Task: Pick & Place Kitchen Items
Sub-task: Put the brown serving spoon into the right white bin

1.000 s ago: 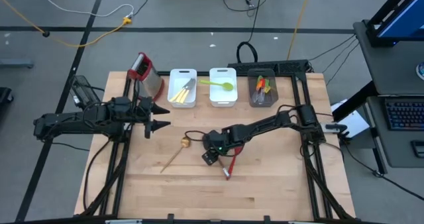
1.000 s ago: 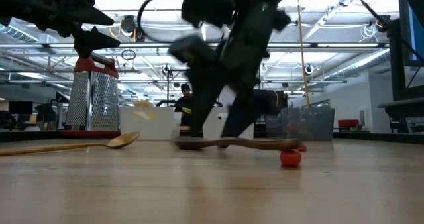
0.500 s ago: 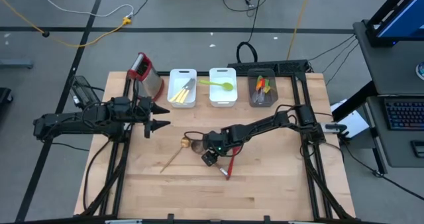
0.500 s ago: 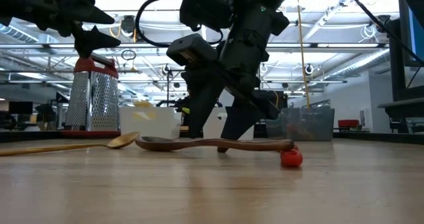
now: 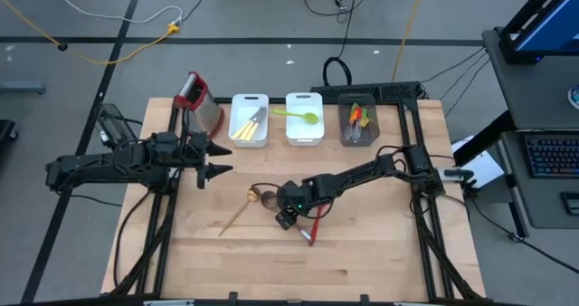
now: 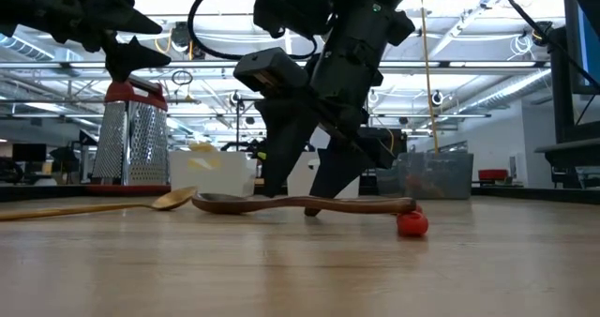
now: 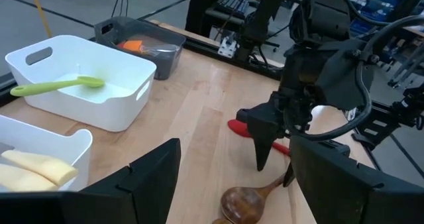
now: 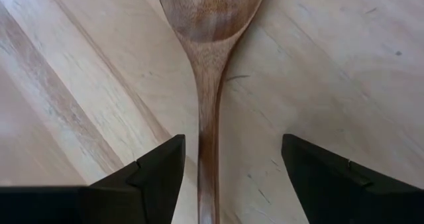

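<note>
A dark wooden spoon (image 5: 269, 197) lies flat on the table near the middle. My right gripper (image 8: 228, 177) is open and low over it, one finger on each side of the spoon's handle (image 8: 208, 151), a little behind the bowl. In the low view its fingertips (image 6: 272, 191) reach down to about the height of the spoon (image 6: 309, 203). A light wooden spoon (image 5: 237, 212) lies just left of it, and a red utensil (image 5: 315, 226) lies under the right arm. My left gripper (image 5: 224, 159) waits open above the table's left side.
Along the far edge stand a steel grater with a red handle (image 5: 201, 100), a white bin with yellow and metal utensils (image 5: 250, 119), a white bin with a lime-green spoon (image 5: 305, 118) and a grey bin with small spatulas (image 5: 359, 123). Bare wood lies toward the near edge.
My right gripper has come down a little at the dark spoon's handle, behind the bowl, which now shows beside it. The gripper stays open and the spoon has shifted toward the table's left.
</note>
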Available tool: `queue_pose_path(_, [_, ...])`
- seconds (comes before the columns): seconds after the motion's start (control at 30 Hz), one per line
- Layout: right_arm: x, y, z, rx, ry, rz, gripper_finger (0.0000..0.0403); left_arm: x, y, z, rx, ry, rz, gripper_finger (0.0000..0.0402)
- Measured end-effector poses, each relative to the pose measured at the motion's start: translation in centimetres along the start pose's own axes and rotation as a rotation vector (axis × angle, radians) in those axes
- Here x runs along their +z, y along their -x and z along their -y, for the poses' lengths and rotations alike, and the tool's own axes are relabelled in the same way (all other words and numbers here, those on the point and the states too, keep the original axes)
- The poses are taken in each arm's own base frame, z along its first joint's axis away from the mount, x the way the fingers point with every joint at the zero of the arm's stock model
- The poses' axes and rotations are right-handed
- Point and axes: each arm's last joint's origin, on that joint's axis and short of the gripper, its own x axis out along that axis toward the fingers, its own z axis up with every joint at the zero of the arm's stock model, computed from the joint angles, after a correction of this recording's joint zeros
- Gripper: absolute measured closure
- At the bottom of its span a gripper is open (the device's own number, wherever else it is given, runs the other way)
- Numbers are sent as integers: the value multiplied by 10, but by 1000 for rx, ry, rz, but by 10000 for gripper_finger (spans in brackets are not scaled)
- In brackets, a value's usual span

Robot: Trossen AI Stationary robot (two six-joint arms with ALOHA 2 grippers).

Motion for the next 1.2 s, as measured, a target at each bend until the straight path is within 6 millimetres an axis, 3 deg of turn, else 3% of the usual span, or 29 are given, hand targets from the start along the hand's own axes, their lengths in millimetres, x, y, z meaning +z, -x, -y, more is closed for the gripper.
queue_pose_path(0.63, [-4, -4, 6, -59, 34, 45, 156, 0, 0, 0, 14, -8, 3, 117])
queue_pose_path(1.2, [-7, -2, 25, -360, 41, 169, 156, 1, 0, -2, 75, -8, 22, 117])
